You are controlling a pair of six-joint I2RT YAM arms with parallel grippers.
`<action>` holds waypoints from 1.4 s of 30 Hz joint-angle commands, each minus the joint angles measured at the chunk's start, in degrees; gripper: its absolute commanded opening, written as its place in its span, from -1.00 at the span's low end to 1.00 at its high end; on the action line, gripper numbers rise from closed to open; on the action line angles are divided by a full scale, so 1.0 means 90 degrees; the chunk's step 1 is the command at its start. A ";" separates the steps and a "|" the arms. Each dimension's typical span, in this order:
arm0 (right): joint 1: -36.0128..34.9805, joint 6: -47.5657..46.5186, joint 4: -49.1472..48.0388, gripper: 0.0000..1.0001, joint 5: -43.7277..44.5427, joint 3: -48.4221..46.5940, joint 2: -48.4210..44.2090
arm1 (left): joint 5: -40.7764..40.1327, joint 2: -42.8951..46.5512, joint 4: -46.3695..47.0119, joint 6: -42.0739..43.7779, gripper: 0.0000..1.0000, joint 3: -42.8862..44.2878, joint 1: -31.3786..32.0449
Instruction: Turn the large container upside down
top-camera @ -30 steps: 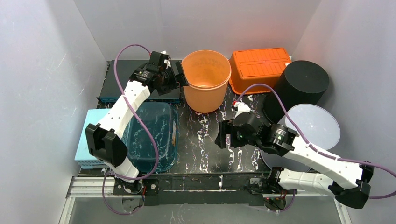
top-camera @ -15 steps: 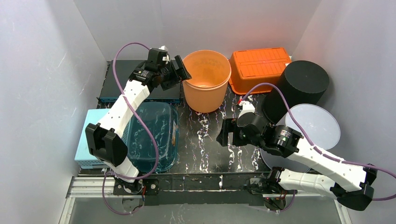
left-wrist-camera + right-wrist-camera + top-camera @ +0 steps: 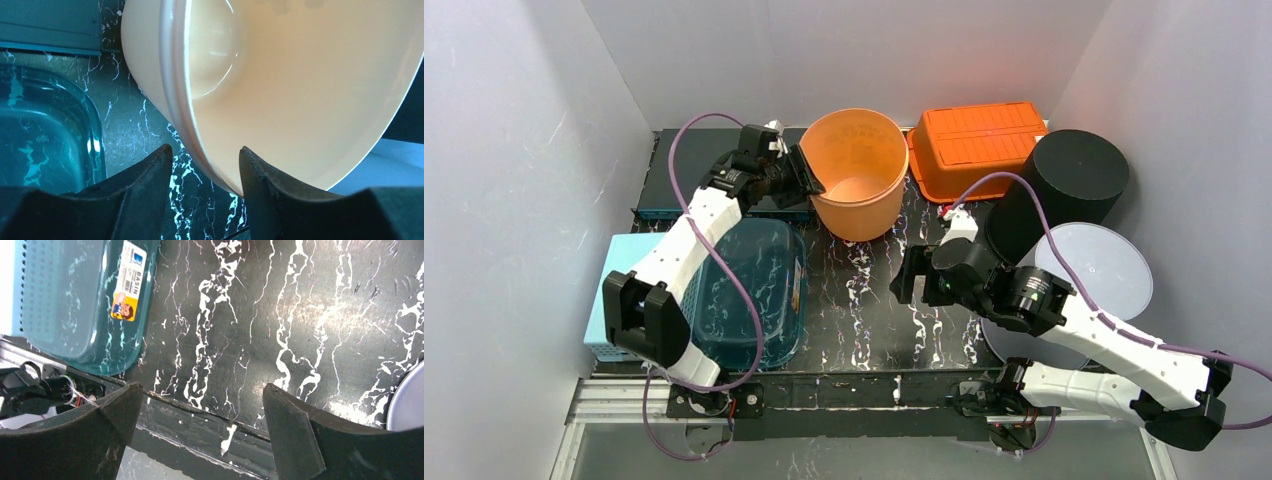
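Top view: above and behind the arm bases (image 3: 699, 395), looking down over the bench (image 3: 864, 300). Left wrist view sits right against the orange container (image 3: 300, 100), seemingly facing down. Right wrist view looks down close at the bench; all show the teal basin (image 3: 75, 300).

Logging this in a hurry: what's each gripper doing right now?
Left gripper: closing on the rim of the large orange container, one finger inside, one outside.
Right gripper: open, holding nothing.

Stands as a large round orange bucket (image 3: 861, 190), empty, mouth up, tipped slightly leftward, at the far middle of the table (image 3: 864, 300).
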State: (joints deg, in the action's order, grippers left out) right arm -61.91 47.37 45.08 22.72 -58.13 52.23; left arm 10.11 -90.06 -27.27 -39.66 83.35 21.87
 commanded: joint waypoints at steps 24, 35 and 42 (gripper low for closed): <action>0.0386 -0.1038 -0.0508 0.93 0.0540 -0.1881 0.0943 | 0.0736 0.2502 -0.0196 0.0058 -0.97 -0.3062 0.0106; 0.0765 -0.1289 -0.1201 0.21 -0.0648 -0.2088 0.1517 | 0.0713 0.3201 -0.0244 -0.0168 -1.00 -0.3985 0.0380; 0.0800 -0.1417 -0.1635 -0.01 -0.1377 -0.1971 0.1481 | 0.0713 0.3171 -0.0257 -0.0119 -1.00 -0.3997 0.0426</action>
State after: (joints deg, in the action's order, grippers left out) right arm -54.59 34.76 37.28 18.31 -74.81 65.69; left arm 15.03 -61.41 -27.16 -42.22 48.34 24.67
